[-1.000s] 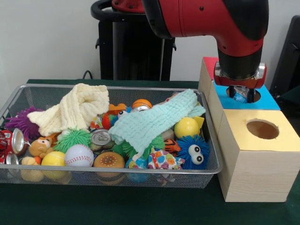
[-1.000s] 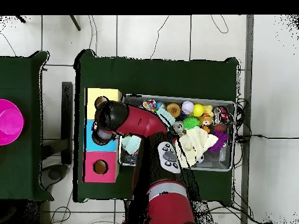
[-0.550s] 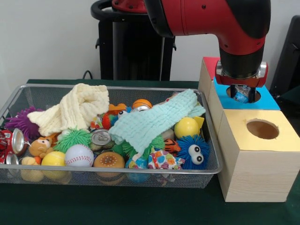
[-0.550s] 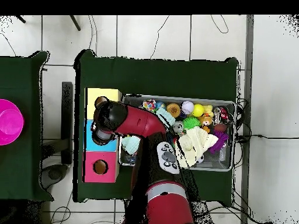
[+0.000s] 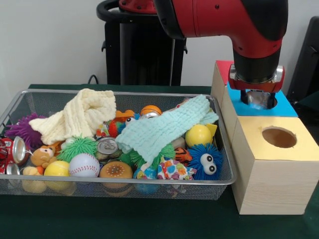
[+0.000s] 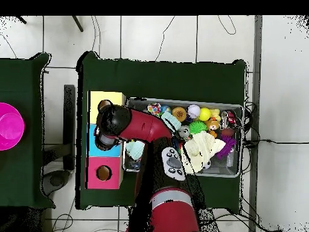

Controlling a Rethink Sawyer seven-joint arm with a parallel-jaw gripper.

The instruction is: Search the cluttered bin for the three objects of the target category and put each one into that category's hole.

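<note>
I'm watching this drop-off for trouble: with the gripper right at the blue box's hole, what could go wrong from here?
The gripper sits at the rim of the hole in the blue box; lifting off-centre might catch that edge. A clear plastic object is still between its fingers, so it could be carried back out. On the way back, the arm passes over the green cloth draped on the wire bin, which might snag.

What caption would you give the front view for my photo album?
Red robot arm opens its gripper over the blue box's hole, beside a wire bin of toys.
</note>
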